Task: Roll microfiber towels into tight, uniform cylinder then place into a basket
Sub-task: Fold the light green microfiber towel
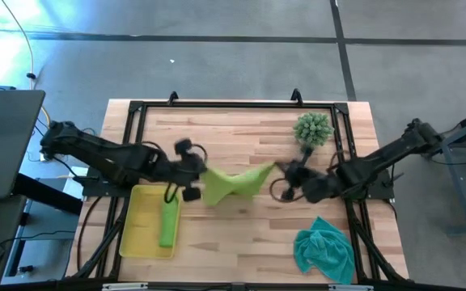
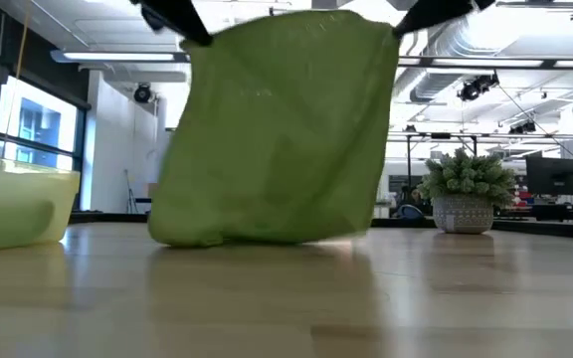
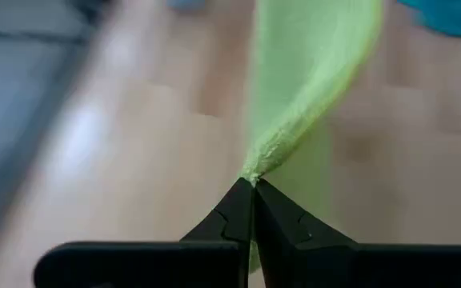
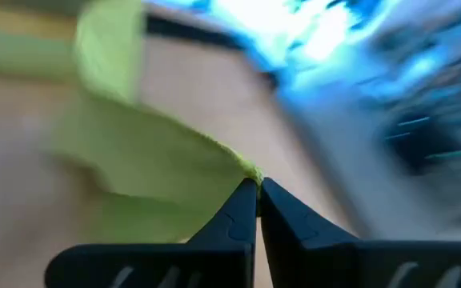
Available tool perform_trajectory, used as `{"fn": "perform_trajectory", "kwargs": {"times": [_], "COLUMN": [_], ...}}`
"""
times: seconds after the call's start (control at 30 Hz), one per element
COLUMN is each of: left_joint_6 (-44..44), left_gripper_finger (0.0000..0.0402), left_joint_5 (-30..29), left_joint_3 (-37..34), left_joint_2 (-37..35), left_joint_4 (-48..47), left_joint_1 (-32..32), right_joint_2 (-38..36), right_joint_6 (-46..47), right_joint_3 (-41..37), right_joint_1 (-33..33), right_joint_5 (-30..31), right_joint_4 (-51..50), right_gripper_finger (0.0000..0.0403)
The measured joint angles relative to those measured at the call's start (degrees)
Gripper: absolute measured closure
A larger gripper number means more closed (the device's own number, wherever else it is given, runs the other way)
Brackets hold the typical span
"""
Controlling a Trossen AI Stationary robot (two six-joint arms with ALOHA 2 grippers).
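Observation:
A lime green towel [image 1: 233, 186] is held up between my two grippers over the middle of the table. In the low view the towel [image 2: 277, 129] hangs as a wide sheet, and its lower edge [image 2: 247, 237] rests on the tabletop. My left gripper [image 1: 194, 179] is shut on the towel's left upper corner. My right gripper [image 1: 280, 167] is shut on its right upper corner. A second lime green towel [image 1: 168, 222] lies rolled in the yellow basket [image 1: 140, 230] at the near left. The teal towel [image 1: 324, 249] lies crumpled at the near right. My left gripper pinches the towel's corner [image 3: 254, 170] between its two fingertips, only at their free ends. The cloth runs away from the fingers in a twisted strip and hangs below them, with its lower edge on the table. One layer or several, I cannot tell. My right gripper pinches the towel's other upper corner [image 4: 246, 170] between its two fingertips, at the edge of the cloth. The towel spreads away from the fingers and hangs down, with its lower edge on the table.
A spiky green plant in a pot [image 1: 312, 129] stands at the far right, close behind my right gripper. The basket's wall [image 2: 23, 204] shows at the left in the low view. Bare wood lies near the front edge between the basket and the teal towel.

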Motion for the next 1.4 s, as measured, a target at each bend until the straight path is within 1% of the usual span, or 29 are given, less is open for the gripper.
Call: {"fn": "perform_trajectory", "kwargs": {"times": [0.1, 0.13, 0.17, 0.2, 0.23, 0.27, 0.3, 0.37, 0.4, 0.43, 0.47, 0.5, 0.53, 0.6, 0.63, 0.7, 0.77, 0.87, 1.0, 1.17, 1.23, 1.3, 1.4], "left_joint_6": [5.2, 6.5, 7.4, 7.7, 7.7, 7.1, 6.4, 5.0, 4.9, 4.9, 5.4, 6.0, 6.9, 8.7, 9.5, 12.2, 15.1, 18.5, 22.0, 28.9, 31.7, 32.5, 30.0], "left_gripper_finger": [0.0401, 0.0401, 0.0401, 0.0401, 0.0401, 0.0401, 0.0401, 0.0401, 0.0401, 0.0401, 0.0401, 0.0401, 0.0401, 0.0401, 0.0401, 0.0401, 0.0401, 0.0401, 0.0401, 0.0401, 0.0401, 0.0401, 0.0401], "left_joint_5": [-14.3, -19.2, -23.6, -26.0, -26.5, -25.5, -22.4, -11.7, -6.5, -2.4, -0.4, -0.4, -2.1, -8.8, -12.3, -17.8, -20.0, -20.7, -21.1, -21.5, -21.5, -21.5, -19.6], "left_joint_3": [1.6, 2.0, 2.6, 3.0, 3.3, 3.8, 4.2, 4.7, 4.7, 4.7, 4.7, 4.8, 4.8, 4.8, 4.8, 4.8, 4.8, 4.8, 4.8, 4.8, 4.8, 4.8, 4.7], "left_joint_2": [-2.0, -2.3, -2.4, -2.4, -2.5, -2.5, -2.5, -2.6, -2.5, -2.5, -2.5, -2.4, -2.2, -2.1, -2.1, -2.1, -2.1, -2.1, -2.1, -2.1, -2.1, -2.1, -2.1], "left_joint_4": [0.9, 1.2, 2.3, 2.5, 2.2, 1.9, 1.9, 2.0, 1.9, 1.9, 1.9, 1.9, 1.9, 1.3, 0.9, 0.8, 0.9, 1.2, 2.1, 7.0, 8.7, 8.9, 5.1], "left_joint_1": [0.2, 0.3, 0.4, 0.4, 0.4, 0.4, 0.3, -0.1, -0.3, -0.5, -0.7, -1.0, -1.2, -1.1, -0.8, 0.4, 2.1, 5.7, 12.0, 18.1, 19.2, 19.5, 18.3], "right_joint_2": [-2.5, -2.9, -3.4, -3.9, -4.1, -4.3, -4.7, -5.0, -5.2, -5.3, -5.4, -5.4, -5.4, -5.3, -5.3, -5.2, -5.2, -5.2, -5.2, -5.2, -5.2, -5.2, -5.2], "right_joint_6": [-11.8, -14.8, -16.9, -18.1, -18.6, -18.7, -18.8, -18.1, -17.7, -17.5, -17.7, -18.7, -20.3, -24.5, -26.8, -30.6, -33.2, -37.2, -43.5, -52.3, -54.6, -55.0, -49.3], "right_joint_3": [0.0, 0.0, 0.1, 0.0, 0.0, 0.1, 0.0, 0.0, 0.0, 0.0, 0.0, 0.0, 0.0, 0.0, 0.0, 0.0, 0.0, 0.0, 0.0, 0.0, 0.0, 0.0, 0.0], "right_joint_1": [-1.4, -2.2, -2.9, -3.4, -3.8, -4.0, -4.1, -3.6, -3.3, -2.9, -2.5, -2.4, -2.4, -3.0, -3.6, -5.1, -7.3, -11.9, -19.3, -26.8, -28.0, -28.2, -26.9], "right_joint_5": [14.3, 18.1, 19.6, 18.9, 16.0, 11.2, 5.1, -5.9, -9.1, -10.0, -9.5, -7.8, -5.2, -0.5, 0.9, 1.6, 1.0, -0.8, -1.5, -7.1, -7.7, -7.7, -9.0], "right_joint_4": [5.1, 8.3, 11.0, 12.6, 13.9, 14.5, 13.8, 13.3, 13.0, 12.8, 13.0, 13.1, 12.9, 12.9, 12.8, 11.7, 11.4, 11.1, 12.7, 19.0, 21.9, 22.1, 15.5], "right_gripper_finger": [0.0402, 0.0403, 0.0403, 0.0403, 0.0403, 0.0403, 0.0403, 0.0403, 0.0403, 0.0403, 0.0403, 0.0403, 0.0403, 0.0403, 0.0403, 0.0403, 0.0403, 0.0403, 0.0403, 0.0403, 0.0403, 0.0403, 0.0403]}}
